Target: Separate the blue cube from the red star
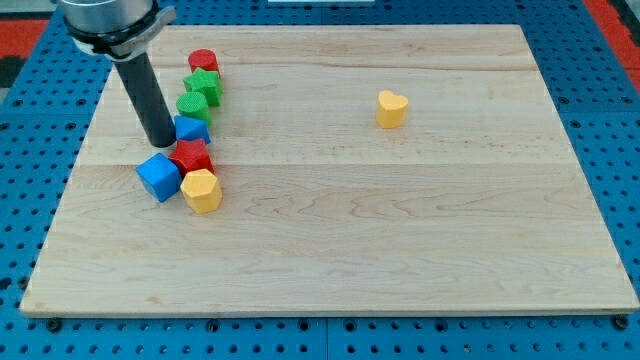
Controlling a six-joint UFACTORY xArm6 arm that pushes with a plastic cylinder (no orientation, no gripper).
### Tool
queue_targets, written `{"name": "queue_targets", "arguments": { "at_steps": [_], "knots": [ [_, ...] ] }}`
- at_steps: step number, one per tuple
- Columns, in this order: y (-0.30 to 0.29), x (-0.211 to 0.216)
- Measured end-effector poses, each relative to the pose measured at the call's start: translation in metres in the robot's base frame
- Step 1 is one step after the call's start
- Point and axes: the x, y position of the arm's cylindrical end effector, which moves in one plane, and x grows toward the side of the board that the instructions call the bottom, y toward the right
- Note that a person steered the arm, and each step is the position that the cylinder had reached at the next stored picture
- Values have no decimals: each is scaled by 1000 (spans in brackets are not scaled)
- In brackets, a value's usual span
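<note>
The blue cube [158, 177] lies at the view's left on the wooden board [400, 220]. The red star [192, 157] touches its upper right side. My tip [160, 142] stands just above the blue cube and left of the red star, close to both. A second, smaller blue block [191, 128] sits right of the rod, touching the red star from above.
A yellow hexagonal block [201, 190] touches the red star from below. Above the small blue block stand a green round block [193, 104], a green star [205, 84] and a red cylinder [203, 62] in a column. A yellow heart [391, 109] lies alone at the upper right.
</note>
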Motion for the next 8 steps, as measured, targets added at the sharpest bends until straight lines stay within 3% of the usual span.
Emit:
{"name": "queue_targets", "arguments": {
  "at_steps": [2, 5, 6, 7, 8],
  "knots": [
    [-20, 6],
    [-17, 90],
    [-42, 103],
    [-44, 67],
    [-23, 66]
  ]
}}
